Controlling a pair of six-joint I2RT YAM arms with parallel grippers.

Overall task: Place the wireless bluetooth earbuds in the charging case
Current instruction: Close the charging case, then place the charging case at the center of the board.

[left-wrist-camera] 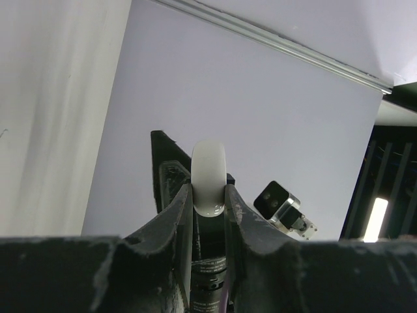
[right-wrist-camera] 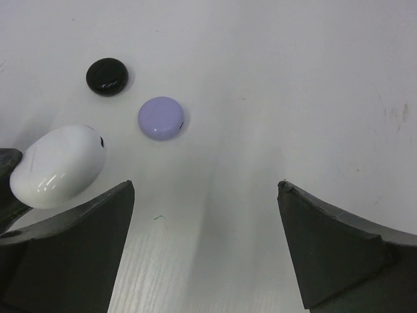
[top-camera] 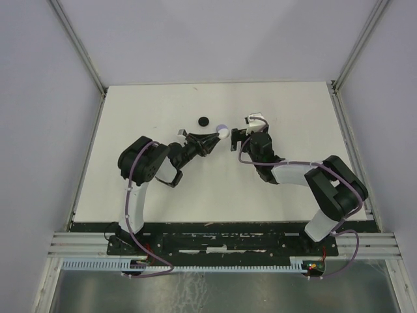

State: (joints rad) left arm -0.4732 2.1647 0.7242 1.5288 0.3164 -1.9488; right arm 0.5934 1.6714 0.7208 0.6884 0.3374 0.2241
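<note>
Left wrist view has the left gripper (left-wrist-camera: 208, 191) clenched on the white charging case (left-wrist-camera: 208, 177), which stands on edge between the two fingers, its rounded rim sticking out past the tips toward twelve o'clock. From the right wrist, the right gripper (right-wrist-camera: 205, 225) is released, its two dark fingers (right-wrist-camera: 71, 251) spread wide over bare table (right-wrist-camera: 293, 98) with nothing between them. The same white charging case (right-wrist-camera: 60, 166) shows at nine o'clock of that gap, glossy and oval, just beside the left-hand finger, with a dark tip of the other arm touching its far end at the frame edge. Farther out, at eleven o'clock, a lilac disc (right-wrist-camera: 161, 118) lies flat on the table, and past it, near ten o'clock, lies a black disc (right-wrist-camera: 107, 76), apart from the lilac one. From above, the left gripper (top-camera: 215, 138) and right gripper (top-camera: 234, 139) face each other near the table's middle, the case (top-camera: 223, 132) between them, and the black disc (top-camera: 204, 120) at eleven o'clock of it. The earbuds are too small to tell in any view.
</note>
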